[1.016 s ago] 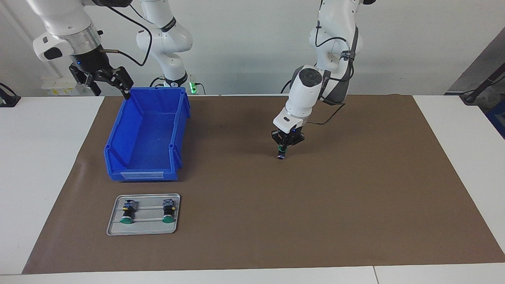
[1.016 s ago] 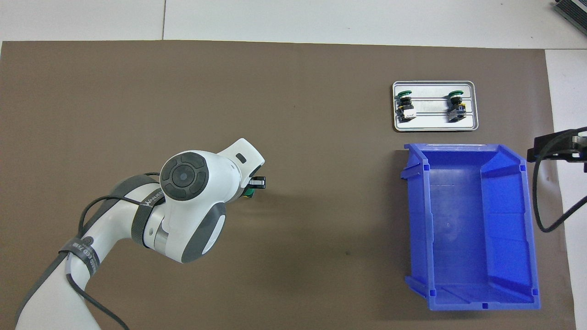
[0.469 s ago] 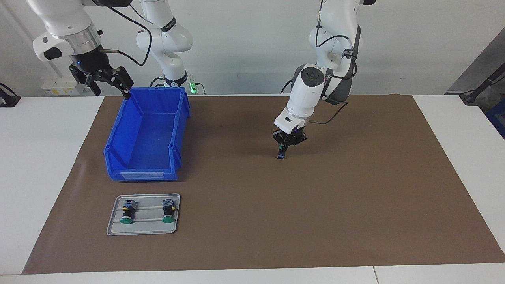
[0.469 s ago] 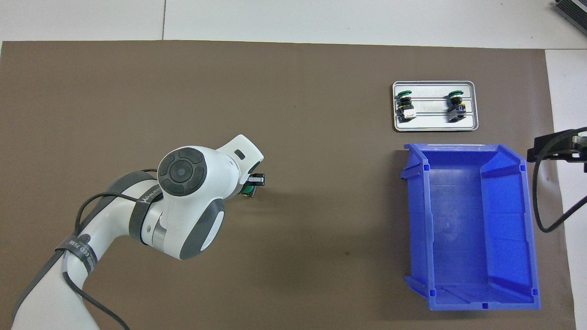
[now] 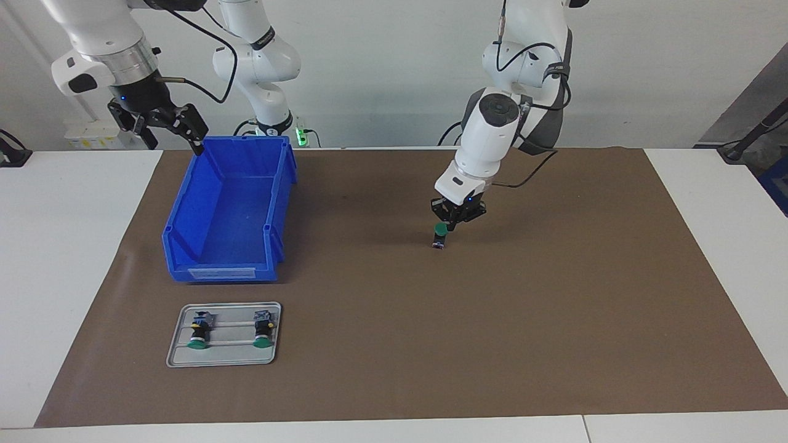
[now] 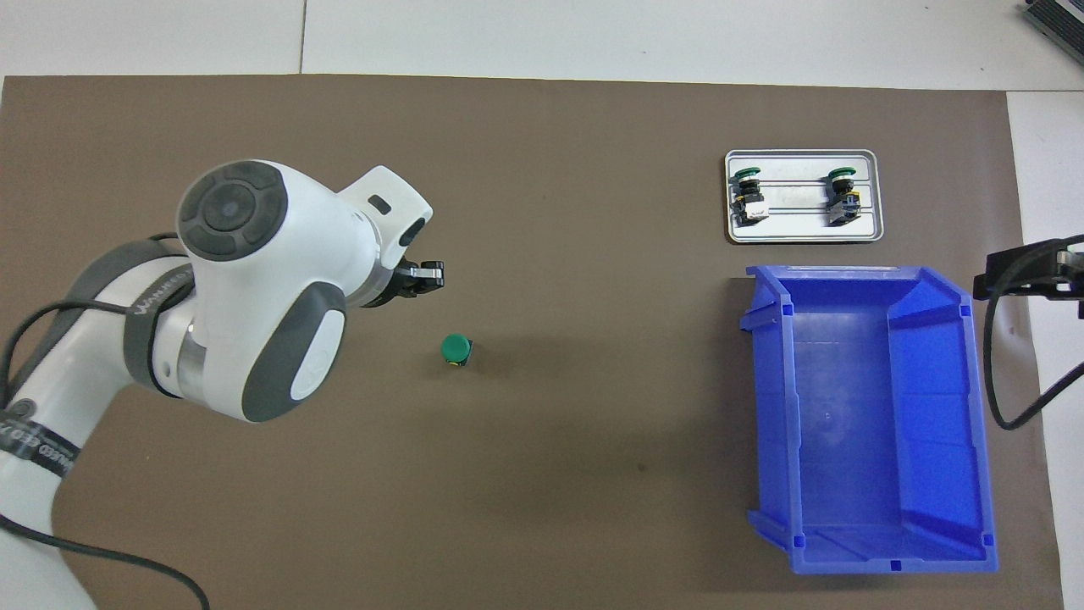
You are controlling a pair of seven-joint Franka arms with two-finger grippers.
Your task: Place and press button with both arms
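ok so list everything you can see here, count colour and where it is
button: one, green cap on a black body, standing cap up on the mat near the middle
other buttons: two, green caps, lying on the tray
tray: one, silver, toward the right arm's end, farther from the robots than the bin
bin: one, blue, empty, toward the right arm's end
mat: one, brown, covering most of the table
table: one, white
left gripper: one, black, shut, just above the button, holding nothing
right gripper: one, black, open, raised by the bin's end nearest the tray, waiting
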